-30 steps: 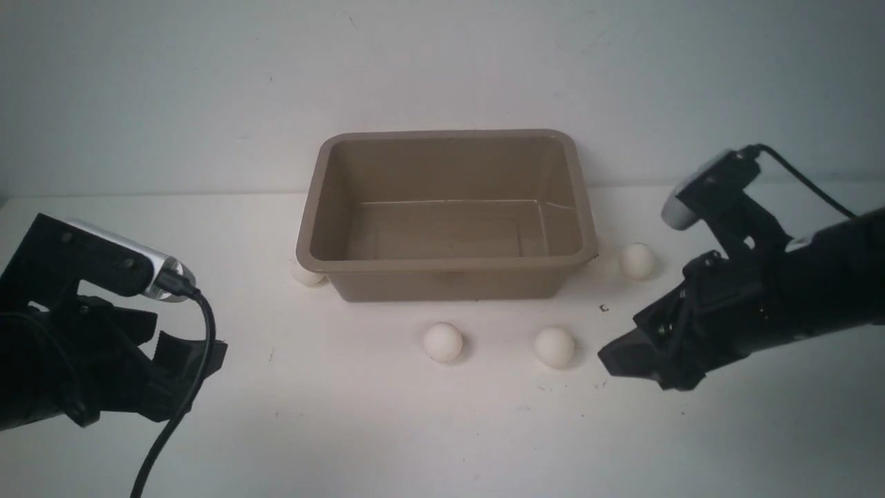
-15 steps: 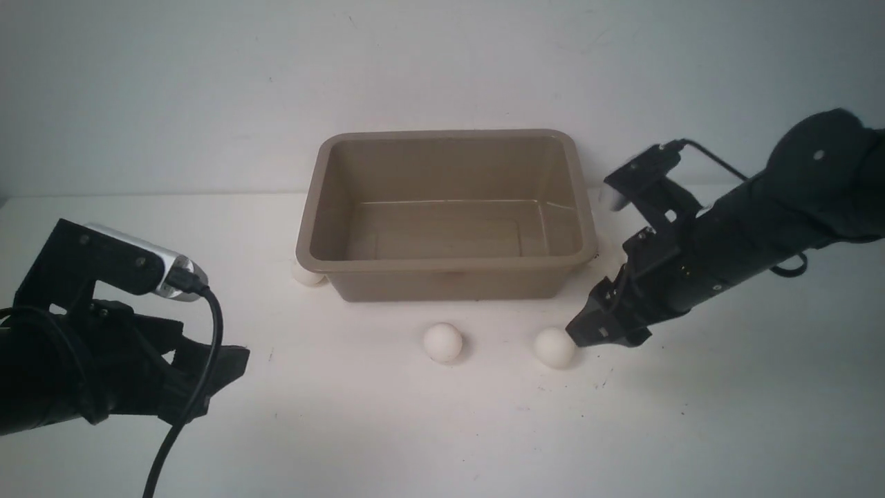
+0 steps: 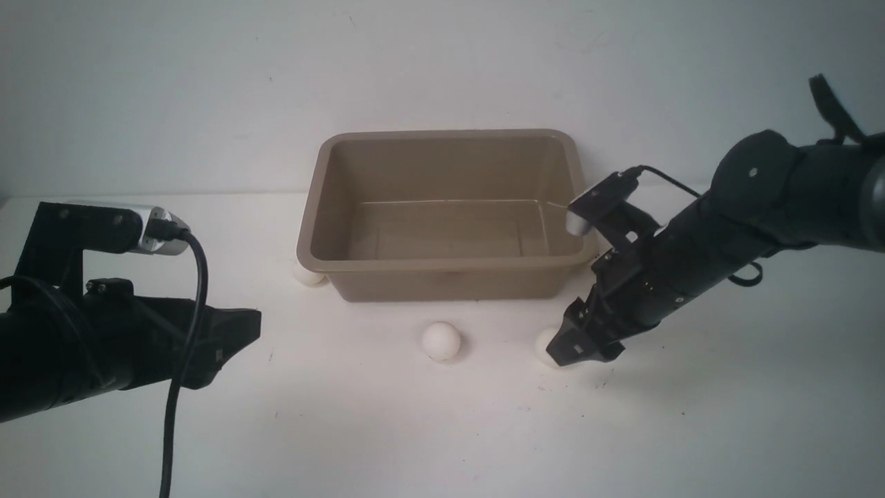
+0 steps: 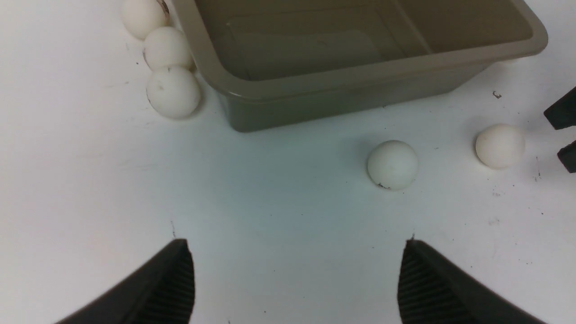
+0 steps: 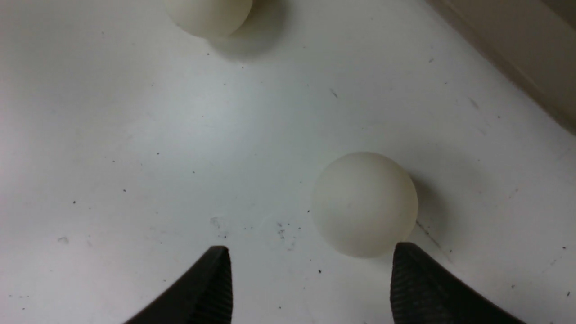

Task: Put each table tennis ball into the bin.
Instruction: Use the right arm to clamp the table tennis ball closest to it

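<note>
Front view: bin (image 3: 449,263) interior bare; table tennis balls (image 3: 441,341) outside, on table (image 3: 415,429).

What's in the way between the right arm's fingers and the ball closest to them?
Nothing visible. The right fingers stand open with only bare table before the ball, which lies just ahead, nearer one finger than the other.

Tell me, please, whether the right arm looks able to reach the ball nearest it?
Probably yes: the right gripper is open just short of that ball, nothing between them, the bin standing clear.
</note>
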Motion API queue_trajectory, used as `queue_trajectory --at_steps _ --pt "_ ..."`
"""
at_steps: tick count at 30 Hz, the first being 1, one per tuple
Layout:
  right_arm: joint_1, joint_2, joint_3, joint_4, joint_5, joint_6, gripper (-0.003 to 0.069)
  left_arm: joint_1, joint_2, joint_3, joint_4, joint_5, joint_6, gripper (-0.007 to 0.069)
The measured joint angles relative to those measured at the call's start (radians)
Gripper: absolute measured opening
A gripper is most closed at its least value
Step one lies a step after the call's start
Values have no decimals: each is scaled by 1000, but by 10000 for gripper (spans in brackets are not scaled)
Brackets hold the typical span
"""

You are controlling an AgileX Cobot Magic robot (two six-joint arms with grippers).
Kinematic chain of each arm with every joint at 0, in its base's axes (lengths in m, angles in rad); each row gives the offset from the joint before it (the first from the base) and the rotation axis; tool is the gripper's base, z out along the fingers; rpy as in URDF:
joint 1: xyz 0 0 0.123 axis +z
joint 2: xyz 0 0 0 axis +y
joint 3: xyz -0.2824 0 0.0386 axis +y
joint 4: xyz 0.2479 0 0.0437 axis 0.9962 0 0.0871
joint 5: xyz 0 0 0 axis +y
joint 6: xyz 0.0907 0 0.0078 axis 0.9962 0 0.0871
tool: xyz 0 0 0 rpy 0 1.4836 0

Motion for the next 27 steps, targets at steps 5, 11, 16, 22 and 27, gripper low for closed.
queue_trajectory --at_steps 5,11,16,22,27 --pt "9 13 -5 -28 -38 0 430 0 5 0 -4 11 2 545" --pt "9 16 -5 -35 -68 0 430 0 5 0 -4 19 8 545" --pt "10 16 -5 -35 -81 -1 430 0 5 0 -5 19 9 545" --pt "10 41 -21 -35 -87 -22 430 0 5 0 -6 19 21 545" --pt "14 87 -57 -34 -76 -23 430 0 5 0 -6 19 37 545"
